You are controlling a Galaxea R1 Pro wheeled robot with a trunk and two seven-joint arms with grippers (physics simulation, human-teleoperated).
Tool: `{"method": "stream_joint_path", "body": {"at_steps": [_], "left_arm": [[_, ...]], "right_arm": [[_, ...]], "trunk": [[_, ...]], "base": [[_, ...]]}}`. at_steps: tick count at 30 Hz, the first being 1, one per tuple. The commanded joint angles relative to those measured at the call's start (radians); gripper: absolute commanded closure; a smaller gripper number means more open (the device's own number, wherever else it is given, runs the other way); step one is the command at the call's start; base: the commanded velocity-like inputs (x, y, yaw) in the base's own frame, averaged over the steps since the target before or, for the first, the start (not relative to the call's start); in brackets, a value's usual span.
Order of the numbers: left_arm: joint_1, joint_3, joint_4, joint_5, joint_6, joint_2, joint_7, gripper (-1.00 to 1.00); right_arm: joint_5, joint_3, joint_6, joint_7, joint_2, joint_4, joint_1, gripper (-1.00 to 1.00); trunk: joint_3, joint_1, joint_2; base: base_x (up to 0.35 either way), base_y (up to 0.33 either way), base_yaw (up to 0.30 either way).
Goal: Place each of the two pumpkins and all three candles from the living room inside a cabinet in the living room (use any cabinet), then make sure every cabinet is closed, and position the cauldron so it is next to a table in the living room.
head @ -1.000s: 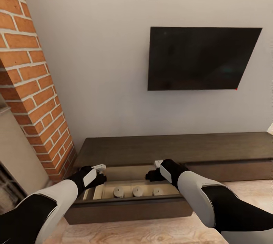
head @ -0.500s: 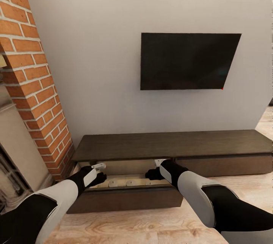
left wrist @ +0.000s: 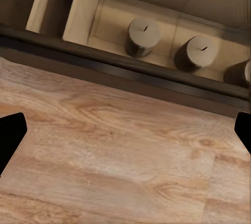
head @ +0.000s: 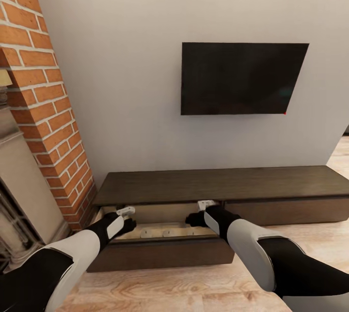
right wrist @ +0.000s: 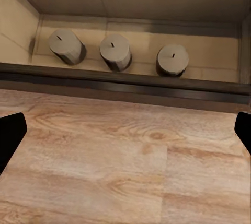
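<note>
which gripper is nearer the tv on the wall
Right. The right gripper hangs over the open cabinet drawer, almost straight below the TV. The left gripper sits over the drawer's other end, off toward the brick column.

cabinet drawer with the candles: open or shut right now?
Open. The cabinet drawer front sits pulled out, and three upright candles stand exposed inside.

A dark brown wooden cabinet (head: pixel 218 185) has a pale tan, plain drawer interior (right wrist: pixel 146 51). Three beige-tan candles (right wrist: pixel 115 51) with tiny dark wicks stand in it. The floor (head: pixel 194 290) is light wood with wavy grain. A black screen (head: pixel 240 78) hangs on an off-white wall beside orange-red brickwork (head: pixel 43 118) with pale mortar.
</note>
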Motion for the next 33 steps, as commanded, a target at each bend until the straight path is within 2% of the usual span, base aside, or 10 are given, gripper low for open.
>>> {"method": "stream_joint_path", "body": {"at_steps": [1,8,10,14,18,21,27,28,33], "left_arm": [[0.000,-0.009,-0.002,0.010,-0.018,-0.001,0.006,-1.00],[0.001,-0.010,0.000,0.010,-0.079,-0.019,0.006,-1.00],[0.001,-0.010,0.001,0.007,-0.085,-0.040,0.008,-1.00],[0.002,-0.012,0.001,0.003,-0.105,-0.069,0.009,-1.00],[0.007,-0.012,0.001,0.003,-0.159,-0.083,0.009,-1.00],[0.032,-0.014,0.001,-0.003,-0.231,-0.101,0.009,-1.00],[0.047,-0.014,0.003,-0.020,-0.294,-0.106,0.013,-1.00],[0.052,-0.014,0.008,-0.024,-0.322,-0.106,0.015,-1.00],[0.075,-0.017,0.026,-0.043,-0.389,-0.108,0.019,-1.00]], "right_arm": [[0.003,0.000,-0.019,0.002,0.000,0.001,0.002,-1.00],[0.002,0.001,-0.145,0.002,0.000,0.002,0.051,-1.00],[0.003,0.002,-0.194,0.002,0.000,0.002,0.072,-1.00],[0.004,0.001,-0.227,0.002,0.000,0.000,0.096,-1.00],[0.005,0.000,-0.236,0.002,0.000,-0.001,0.103,-1.00],[0.005,0.000,-0.260,0.002,0.000,-0.002,0.134,-1.00],[0.005,0.001,-0.374,0.002,0.000,-0.002,0.165,-1.00],[0.005,0.000,-0.398,0.002,0.000,-0.001,0.180,-1.00],[0.005,0.000,-0.438,0.002,0.000,-0.002,0.214,-1.00]], "trunk": [[-0.001,0.000,-0.001],[-0.001,0.000,-0.001],[-0.007,0.008,-0.015],[-0.020,0.023,-0.043],[-0.032,0.038,-0.071],[-0.042,0.050,-0.092],[-0.061,0.073,-0.134],[-0.064,0.077,-0.141],[-0.079,0.096,-0.176]], "base": [[0.000,0.028,0.000],[0.000,0.010,0.000],[0.000,0.002,0.000],[0.000,0.000,0.000],[0.000,0.000,0.000],[0.000,0.000,0.000],[0.000,0.000,0.000],[0.000,0.000,0.000],[0.000,0.000,0.000]]}}
